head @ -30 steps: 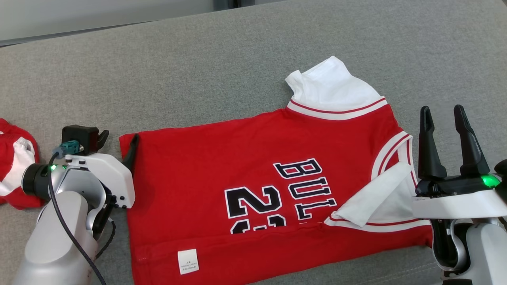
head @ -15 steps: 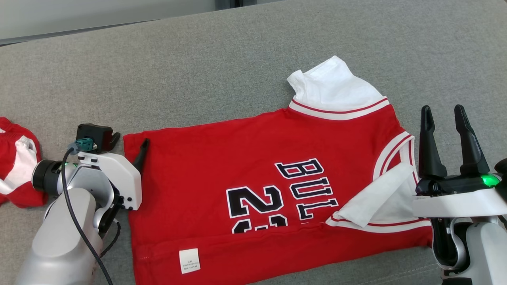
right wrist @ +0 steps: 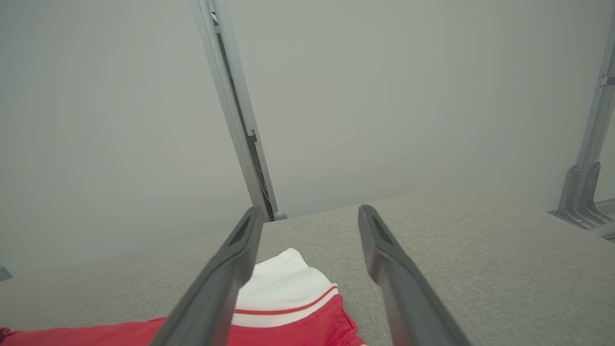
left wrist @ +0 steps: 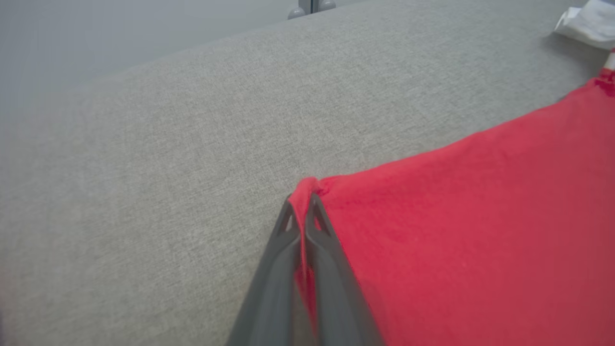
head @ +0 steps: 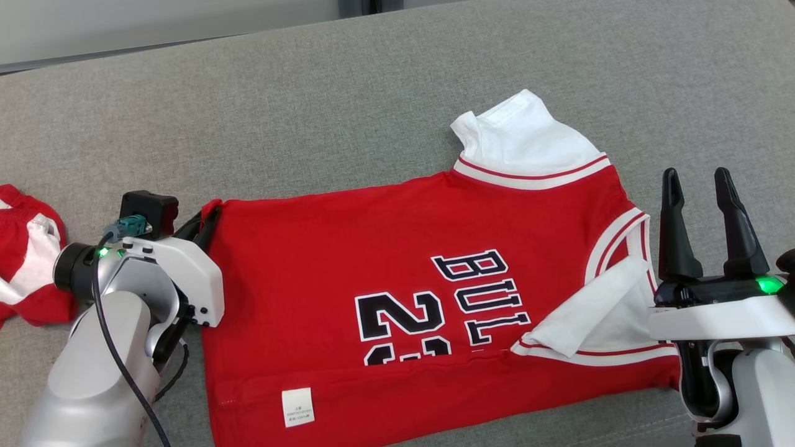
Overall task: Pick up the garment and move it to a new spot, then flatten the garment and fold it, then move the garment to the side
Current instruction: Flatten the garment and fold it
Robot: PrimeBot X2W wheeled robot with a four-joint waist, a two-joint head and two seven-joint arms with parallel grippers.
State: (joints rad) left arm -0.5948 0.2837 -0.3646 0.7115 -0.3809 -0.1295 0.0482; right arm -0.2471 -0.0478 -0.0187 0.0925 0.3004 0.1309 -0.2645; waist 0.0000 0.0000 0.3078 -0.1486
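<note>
On the grey cloth-covered bench [head: 310,112], a red jersey [head: 404,261] lies spread flat with its black lettering up, its far left corner pinched between the closed fingers of the left gripper [left wrist: 301,206]. Just beside the jersey's right edge, the right gripper [head: 695,177] sits with fingers spread apart, holding nothing. A bunched red-and-white cloth [head: 25,248] lies at the far left.

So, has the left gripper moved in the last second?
Yes. In the head view the left gripper has shifted right, away from the red and white cloth at the left edge, and shut on the jersey corner.
</note>
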